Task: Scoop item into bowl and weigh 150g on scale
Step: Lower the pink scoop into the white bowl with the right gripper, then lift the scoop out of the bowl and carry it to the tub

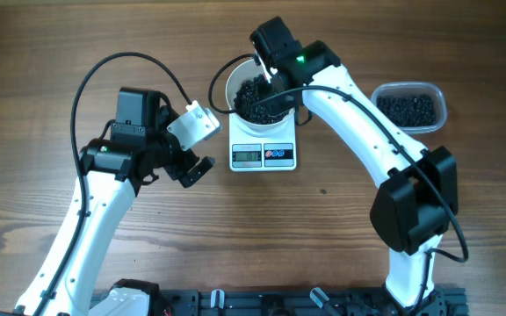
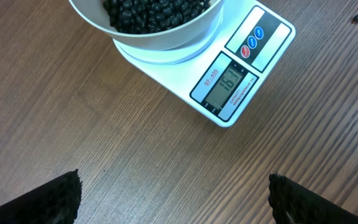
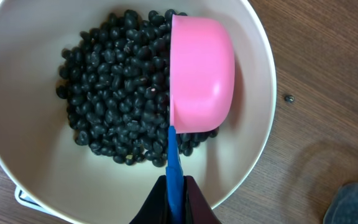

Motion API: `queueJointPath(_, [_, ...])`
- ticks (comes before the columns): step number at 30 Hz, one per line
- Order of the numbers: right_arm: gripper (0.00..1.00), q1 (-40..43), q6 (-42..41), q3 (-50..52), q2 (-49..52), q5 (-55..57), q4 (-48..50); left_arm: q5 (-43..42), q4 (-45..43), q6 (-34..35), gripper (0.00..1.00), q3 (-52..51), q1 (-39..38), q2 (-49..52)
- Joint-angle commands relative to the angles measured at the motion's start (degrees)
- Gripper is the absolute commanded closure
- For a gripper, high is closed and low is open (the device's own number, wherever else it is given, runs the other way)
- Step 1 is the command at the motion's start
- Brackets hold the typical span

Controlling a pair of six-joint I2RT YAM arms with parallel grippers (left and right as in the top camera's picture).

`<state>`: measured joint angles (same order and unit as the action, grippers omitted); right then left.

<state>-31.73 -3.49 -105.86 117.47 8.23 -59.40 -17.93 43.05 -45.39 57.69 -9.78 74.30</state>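
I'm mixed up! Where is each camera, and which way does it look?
Overhead: above the table, facing straight down on left arm, right arm, scale, bowl, bean tub.
Left wrist: on the left arm, looking down at the scale's display; left pincer open, tips at bottom.
Right wrist: above the bowl, looking down at black beans; right pincer shut on the pink scoop.
Shared: both wrists see the bowl.

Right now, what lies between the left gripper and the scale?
Only bare table lies between left gripper and scale, seen in the left wrist view.
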Motion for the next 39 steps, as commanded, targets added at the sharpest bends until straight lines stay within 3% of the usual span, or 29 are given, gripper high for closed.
queueJointPath(1, [0.96, -0.96, 2.49, -0.39, 1.97, -1.84, 0.48, -1.09, -0.11, -0.92, 0.00, -0.48, 0.26, 0.07])
queueJointPath(7, [0.96, -1.31, 4.72, -0.39, 1.97, -12.39, 1.68, -1.09, -0.11, -0.92, 0.00, -0.48, 0.26, 0.07])
queueJointPath(13, [0.96, -1.05, 4.09, -0.42, 1.95, -15.72, 1.79, -1.09, -0.11, -0.92, 0.00, -0.48, 0.26, 0.07])
queueJointPath(21, [0.96, 4.63, -2.71, -0.59, 1.88, -22.08, 2.97, -1.09, -0.11, -0.92, 0.00, -0.48, 0.26, 0.07])
queueJointPath(31, [0.96, 12.44, -2.97, -3.50, 1.51, -41.57, 4.50, -1.09, -0.11, -0.92, 0.00, -0.48, 0.26, 0.07])
queueJointPath(39, [0.96, 17.14, -2.64, -3.74, -3.56, -42.45, 2.40, -1.09, -0.11, -0.92, 0.00, -0.48, 0.26, 0.07])
